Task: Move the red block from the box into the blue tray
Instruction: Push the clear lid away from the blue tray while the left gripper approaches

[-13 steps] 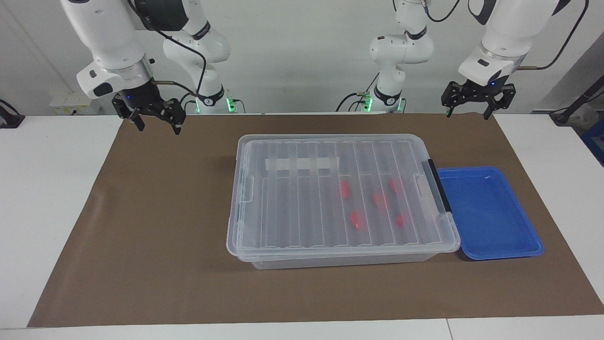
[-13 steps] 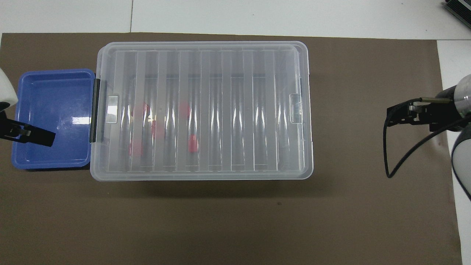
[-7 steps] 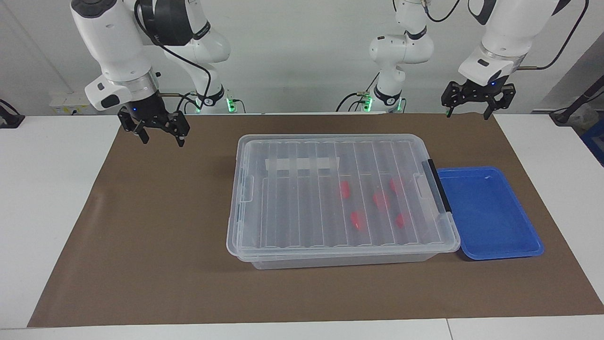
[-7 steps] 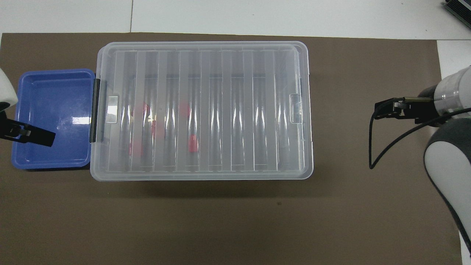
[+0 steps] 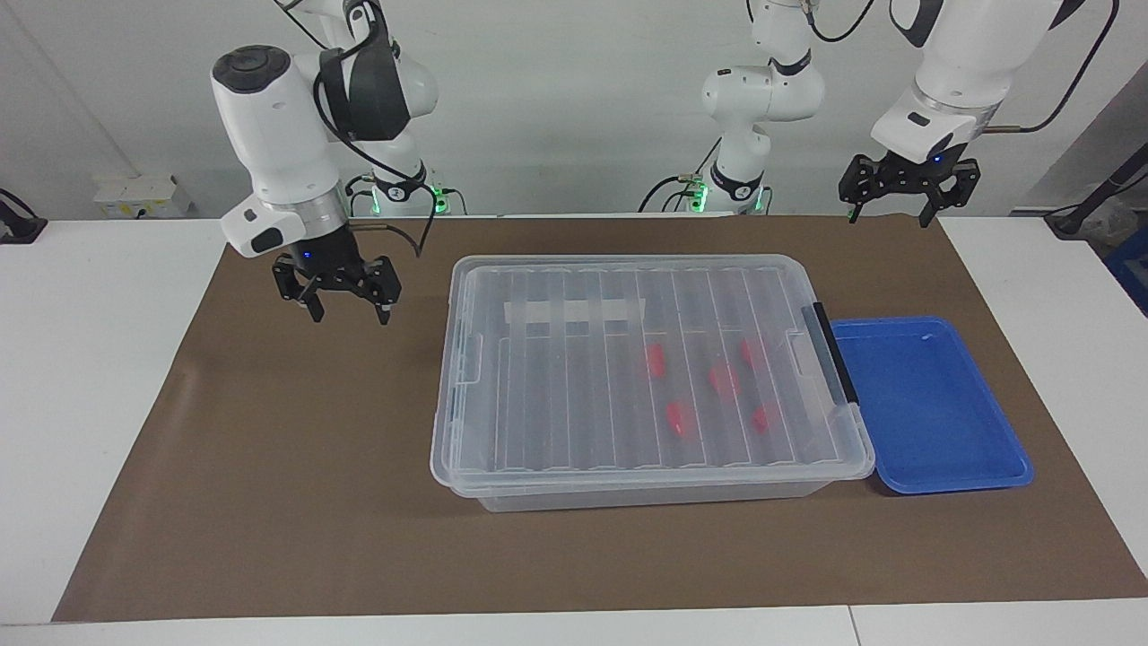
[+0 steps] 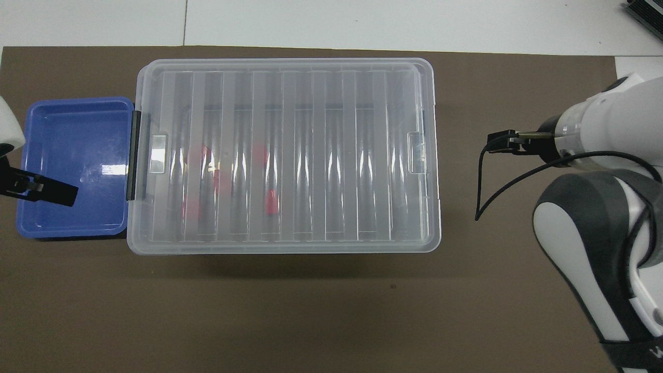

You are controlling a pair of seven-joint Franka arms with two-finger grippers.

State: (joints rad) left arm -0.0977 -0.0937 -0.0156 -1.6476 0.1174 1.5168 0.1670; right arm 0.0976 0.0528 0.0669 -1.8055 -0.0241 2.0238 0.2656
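Red block [image 5: 656, 361], small, peaked, seen inside lidded box [image 5: 628, 449], at 9 o'clock of blue tray [image 5: 933, 467]. Right gripper [image 5: 344, 307] held over mat [image 5: 269, 467], fingers spread. Left gripper [image 5: 900, 208] spread, waiting.

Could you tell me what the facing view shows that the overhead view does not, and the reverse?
Facing only: both open grippers whole, the right gripper over the brown mat, the left gripper waiting near the mat's robot-side edge; the white strip of glare on the lid.
Overhead only: the black ribbed object at the edge farthest from the robots.
Both: the lidded clear plastic box, small red blocks inside, the empty shallow blue tray beside its black handle.
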